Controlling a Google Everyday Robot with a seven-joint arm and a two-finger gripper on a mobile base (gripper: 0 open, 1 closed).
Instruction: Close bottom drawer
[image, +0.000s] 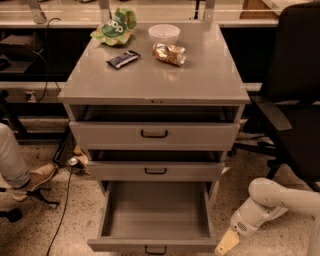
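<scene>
The bottom drawer of the grey cabinet is pulled far out and is empty inside; its low front panel and small black loop handle sit at the bottom edge of the camera view. The middle drawer and top drawer above it stand slightly out. My gripper hangs from the white arm low at the right, just beside the bottom drawer's front right corner, its pale fingertips pointing down and left.
On the cabinet top lie a green bag, a white bowl, a dark bar and a shiny wrapped snack. A black office chair stands at right. A person's leg and shoe and floor cables are at left.
</scene>
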